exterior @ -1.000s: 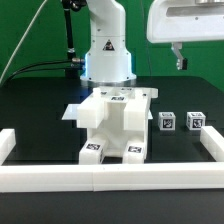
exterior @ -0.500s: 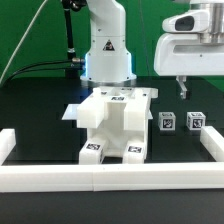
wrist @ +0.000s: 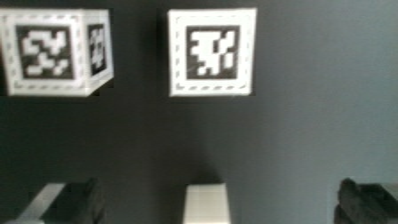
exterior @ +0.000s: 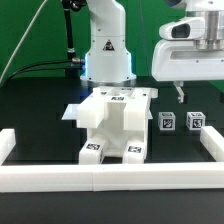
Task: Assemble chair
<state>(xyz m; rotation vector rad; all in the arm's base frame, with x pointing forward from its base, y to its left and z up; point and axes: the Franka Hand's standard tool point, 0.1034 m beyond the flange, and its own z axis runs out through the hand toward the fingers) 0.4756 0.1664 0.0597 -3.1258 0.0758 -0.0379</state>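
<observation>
The end effector hangs wide and empty near two small cubes, at the exterior view's right of the half-built chair; fetching one seems in hand, so next centre over it and descend

chair body: white, blocky, upright | inner cube, outer cube: tagged, side by side, beside it

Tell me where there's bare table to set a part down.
Widest bare patch: table between the chair and the border wall on the exterior view's left. A narrow strip: between the two cubes and the front wall. Crowded around the cubes, under the open gripper.
</observation>
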